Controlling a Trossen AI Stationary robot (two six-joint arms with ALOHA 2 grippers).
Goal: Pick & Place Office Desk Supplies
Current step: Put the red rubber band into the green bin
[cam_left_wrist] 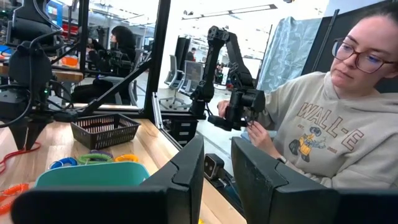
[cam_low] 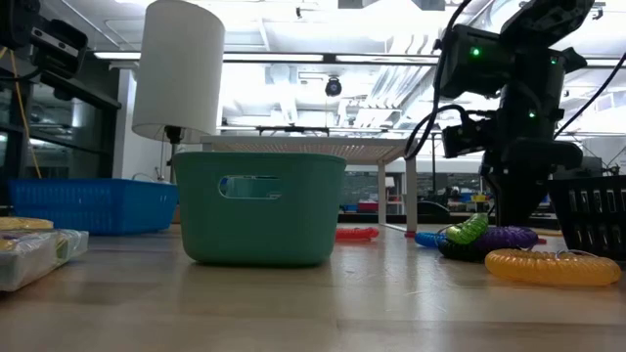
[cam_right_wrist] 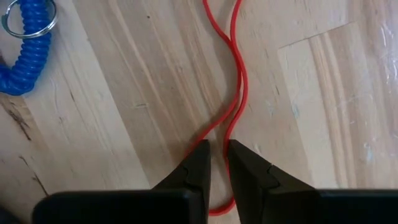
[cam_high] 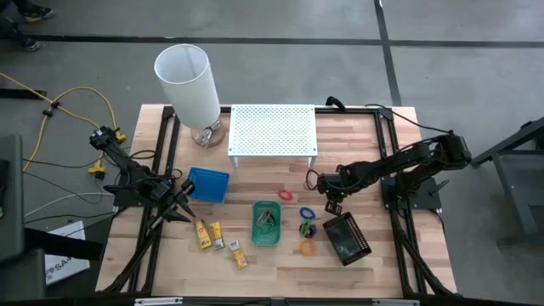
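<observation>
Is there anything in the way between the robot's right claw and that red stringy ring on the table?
No, nothing visible. The right gripper is right down at the red ring; its fingertips straddle the squeezed loop on the bare table. The blue coil lies off to one side.

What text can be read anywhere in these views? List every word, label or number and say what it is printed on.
"WALL-E": on the front of the person's sweatshirt, left wrist view.
"SA...": partial dark letters on the white box on the floor by the table's left edge, high view; the rest is unreadable.
Yellow-and-white blocks: any print is too small to read.
Nothing else legible.
</observation>
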